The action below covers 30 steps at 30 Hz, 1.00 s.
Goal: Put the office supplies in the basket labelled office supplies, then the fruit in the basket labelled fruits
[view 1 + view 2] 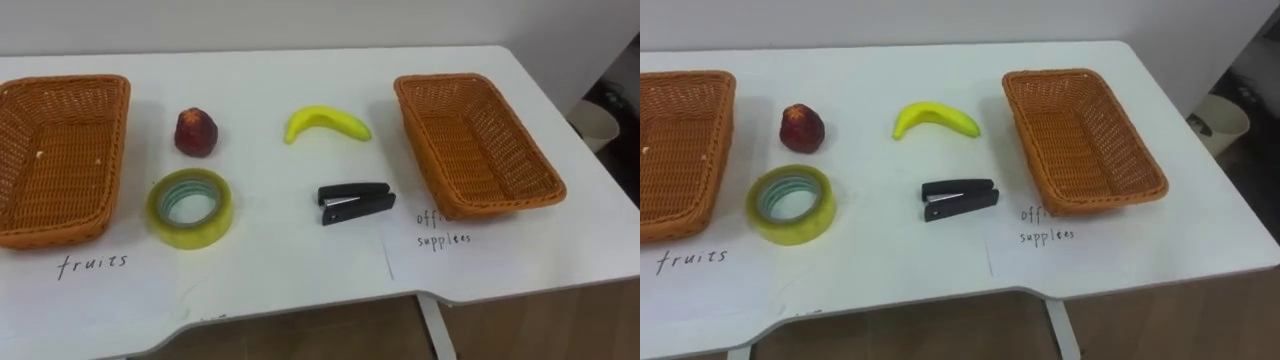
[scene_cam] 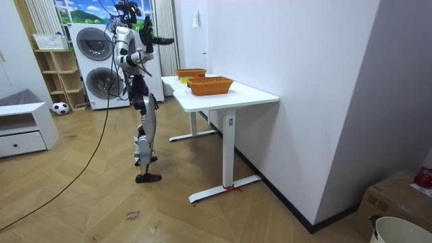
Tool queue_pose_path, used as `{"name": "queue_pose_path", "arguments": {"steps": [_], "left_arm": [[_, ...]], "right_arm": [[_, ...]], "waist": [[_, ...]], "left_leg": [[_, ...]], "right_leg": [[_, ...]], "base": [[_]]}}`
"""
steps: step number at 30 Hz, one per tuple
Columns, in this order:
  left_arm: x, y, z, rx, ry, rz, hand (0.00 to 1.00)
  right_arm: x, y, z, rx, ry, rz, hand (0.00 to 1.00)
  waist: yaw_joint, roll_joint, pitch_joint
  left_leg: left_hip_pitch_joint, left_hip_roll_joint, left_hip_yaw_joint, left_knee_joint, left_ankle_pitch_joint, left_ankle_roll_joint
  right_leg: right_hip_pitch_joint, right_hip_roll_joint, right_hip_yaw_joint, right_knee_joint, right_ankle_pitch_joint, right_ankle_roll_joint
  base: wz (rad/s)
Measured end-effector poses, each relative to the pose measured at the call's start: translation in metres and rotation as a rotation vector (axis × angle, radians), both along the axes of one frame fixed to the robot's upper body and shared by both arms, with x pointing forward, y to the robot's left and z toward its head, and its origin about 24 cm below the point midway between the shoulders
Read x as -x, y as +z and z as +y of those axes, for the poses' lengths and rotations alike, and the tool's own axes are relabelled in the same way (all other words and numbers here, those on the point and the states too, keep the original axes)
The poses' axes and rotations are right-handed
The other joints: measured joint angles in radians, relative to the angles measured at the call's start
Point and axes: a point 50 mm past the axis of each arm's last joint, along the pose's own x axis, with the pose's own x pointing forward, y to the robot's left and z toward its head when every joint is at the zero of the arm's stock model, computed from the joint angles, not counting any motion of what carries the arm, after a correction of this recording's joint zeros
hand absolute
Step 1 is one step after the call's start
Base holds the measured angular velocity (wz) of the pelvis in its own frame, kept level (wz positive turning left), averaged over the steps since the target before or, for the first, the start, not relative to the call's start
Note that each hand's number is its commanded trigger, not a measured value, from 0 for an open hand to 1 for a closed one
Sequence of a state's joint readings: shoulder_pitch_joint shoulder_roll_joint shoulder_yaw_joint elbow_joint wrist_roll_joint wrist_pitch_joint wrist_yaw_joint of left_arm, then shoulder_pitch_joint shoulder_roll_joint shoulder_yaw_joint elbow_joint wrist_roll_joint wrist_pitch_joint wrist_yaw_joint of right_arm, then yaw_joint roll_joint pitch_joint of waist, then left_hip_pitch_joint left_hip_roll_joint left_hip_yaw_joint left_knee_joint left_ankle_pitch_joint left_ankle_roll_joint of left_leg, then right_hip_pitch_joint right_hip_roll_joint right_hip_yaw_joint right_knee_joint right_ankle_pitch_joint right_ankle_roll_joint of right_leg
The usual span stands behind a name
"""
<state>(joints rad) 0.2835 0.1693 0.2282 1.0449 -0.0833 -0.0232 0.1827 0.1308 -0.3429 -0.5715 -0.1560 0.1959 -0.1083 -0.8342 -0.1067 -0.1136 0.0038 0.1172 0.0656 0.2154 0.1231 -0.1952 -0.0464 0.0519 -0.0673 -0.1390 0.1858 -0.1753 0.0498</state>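
Observation:
On the white table (image 1: 290,270) lie a dark red fruit (image 1: 197,132), a yellow banana (image 1: 327,123), a roll of yellow-green tape (image 1: 214,224) and a black stapler (image 1: 355,202). An empty wicker basket (image 1: 117,140) stands at the left above a handwritten "fruits" label (image 1: 92,264). A second empty wicker basket (image 1: 424,140) stands at the right beside an "office supplies" label (image 1: 440,230). In the room view I stand upright at the table's long front side with my arms raised. One hand (image 2: 166,41) is stretched towards the table at head height, and I cannot tell which hand it is.
The table's front edge curves in at the lower left. A white bucket (image 1: 598,122) stands on the floor past the table's right end. In the room view, washing machines (image 2: 94,64), a shelf (image 2: 57,74) and a low drawer unit (image 2: 23,128) stand behind me.

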Motion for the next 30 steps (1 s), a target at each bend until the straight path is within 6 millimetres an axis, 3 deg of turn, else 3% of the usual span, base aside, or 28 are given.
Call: {"name": "queue_pose_path", "arguments": {"steps": [3, 7, 13, 22, 30], "left_arm": [[0.001, -0.001, -0.001, 0.009, -0.005, 0.008, 0.00], [0.005, -0.003, -0.003, 0.016, -0.007, 0.035, 0.00], [0.005, -0.004, -0.006, 0.029, -0.032, 0.054, 0.00], [0.005, -0.005, -0.008, 0.039, -0.074, 0.066, 0.00], [0.005, -0.005, -0.008, 0.037, -0.153, 0.089, 0.00]], "right_arm": [[-0.010, 0.020, 0.005, 0.054, 0.045, -0.064, 0.00], [-0.019, 0.045, 0.013, 0.139, 0.095, -0.132, 0.00], [-0.034, 0.067, 0.034, 0.267, 0.194, -0.137, 0.00], [-0.049, 0.087, 0.052, 0.392, 0.329, -0.112, 0.00], [-0.064, 0.087, 0.070, 0.479, 0.469, 0.001, 0.00]], "waist": [[0.005, -0.010, 0.0005], [0.010, -0.023, 0.0069], [0.030, -0.022, 0.0056], [0.046, -0.007, 0.0020], [0.080, -0.002, -0.0017]], "left_leg": [[0.000, 0.000, 0.000, 0.000, 0.000, 0.000], [-0.003, 0.000, -0.002, 0.004, 0.000, 0.000], [-0.007, 0.000, -0.004, 0.003, 0.000, 0.000], [-0.018, 0.001, -0.029, 0.011, 0.000, 0.000], [-0.010, 0.003, -0.029, 0.013, 0.000, 0.000]], "right_leg": [[0.001, 0.000, 0.000, 0.000, 0.000, 0.000], [0.000, 0.000, -0.001, 0.000, 0.000, 0.000], [0.000, -0.001, -0.017, 0.001, 0.000, -0.001], [0.002, -0.003, -0.036, 0.002, 0.001, -0.001], [0.004, -0.005, -0.059, 0.003, 0.002, -0.004]], "base": [[0.00], [0.00], [0.01], [0.07], [-0.01]]}}
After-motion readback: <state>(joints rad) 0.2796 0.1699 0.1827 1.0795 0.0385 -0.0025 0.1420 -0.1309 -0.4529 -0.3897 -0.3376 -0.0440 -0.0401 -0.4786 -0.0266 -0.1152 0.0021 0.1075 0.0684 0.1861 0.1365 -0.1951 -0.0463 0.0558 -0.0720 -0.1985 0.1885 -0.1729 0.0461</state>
